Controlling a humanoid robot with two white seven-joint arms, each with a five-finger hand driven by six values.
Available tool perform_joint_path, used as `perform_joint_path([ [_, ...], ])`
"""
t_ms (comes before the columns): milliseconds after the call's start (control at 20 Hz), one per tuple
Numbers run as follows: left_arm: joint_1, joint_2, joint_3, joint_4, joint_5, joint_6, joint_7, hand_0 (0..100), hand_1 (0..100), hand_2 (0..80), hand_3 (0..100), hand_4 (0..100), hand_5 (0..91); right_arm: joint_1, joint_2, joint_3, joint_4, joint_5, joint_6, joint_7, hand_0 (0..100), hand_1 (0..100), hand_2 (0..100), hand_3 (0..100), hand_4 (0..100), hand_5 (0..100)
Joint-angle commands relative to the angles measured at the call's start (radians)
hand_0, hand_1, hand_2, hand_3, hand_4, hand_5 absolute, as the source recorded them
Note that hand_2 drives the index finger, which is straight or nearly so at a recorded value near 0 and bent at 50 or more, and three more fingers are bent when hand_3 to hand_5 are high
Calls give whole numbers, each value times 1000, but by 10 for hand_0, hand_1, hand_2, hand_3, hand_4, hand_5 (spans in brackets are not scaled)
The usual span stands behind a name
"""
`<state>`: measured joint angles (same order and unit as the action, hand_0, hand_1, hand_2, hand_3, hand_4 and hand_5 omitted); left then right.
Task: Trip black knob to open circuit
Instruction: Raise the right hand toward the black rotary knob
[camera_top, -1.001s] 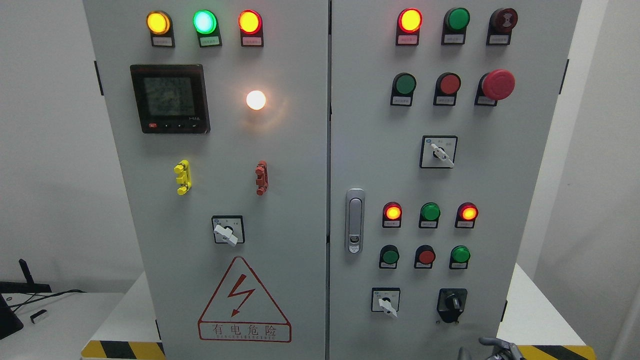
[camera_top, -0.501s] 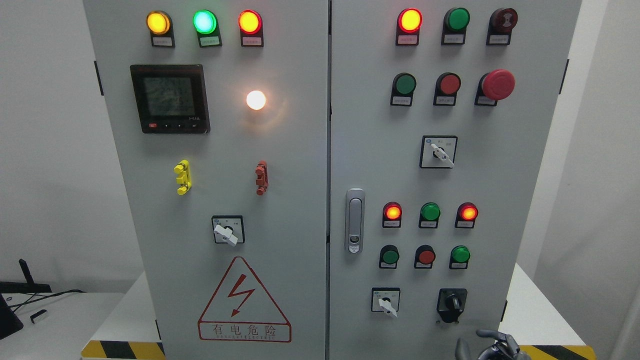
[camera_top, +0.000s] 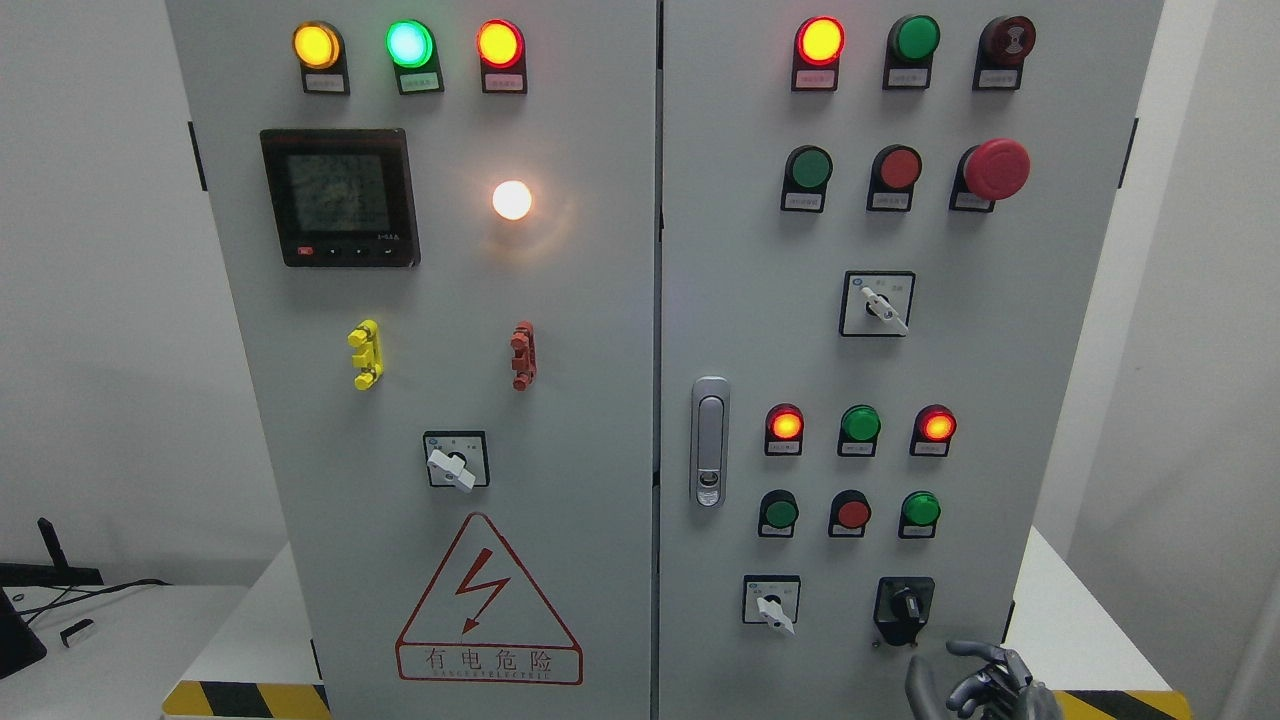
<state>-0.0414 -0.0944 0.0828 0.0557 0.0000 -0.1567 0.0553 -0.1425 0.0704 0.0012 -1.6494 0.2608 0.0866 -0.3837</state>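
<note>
The black knob (camera_top: 905, 607) sits on a black plate at the lower right of the grey cabinet's right door (camera_top: 740, 300), its handle pointing roughly upward. My right hand (camera_top: 975, 685) rises from the bottom edge just below and to the right of the knob, grey fingers relaxed and spread, holding nothing. A short gap separates its fingertips from the knob's plate. The left arm does not show.
A white selector switch (camera_top: 772, 602) lies left of the black knob, with three push buttons (camera_top: 852, 513) and three lamps (camera_top: 860, 424) above. A silver door latch (camera_top: 709, 441) stands mid-panel. The cabinet rests on a white table (camera_top: 1070, 620) with hazard striping (camera_top: 245, 700).
My right hand has come up from the bottom edge toward the black knob, showing more of its fingers. Nothing on the panel has changed.
</note>
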Motion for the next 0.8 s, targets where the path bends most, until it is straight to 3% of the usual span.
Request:
perform_joint_path([
  [0,0,-1,0,1,-31,0,0,120,389,0,0,0,0,-19,0,10,52,0,-1,0,281,723,457,852,875,977],
  [751,0,1,0,0,-31,0,0,120,389,0,0,0,0,-49,6,11,65,-2,30,-1,264,747,458,852,873,976],
])
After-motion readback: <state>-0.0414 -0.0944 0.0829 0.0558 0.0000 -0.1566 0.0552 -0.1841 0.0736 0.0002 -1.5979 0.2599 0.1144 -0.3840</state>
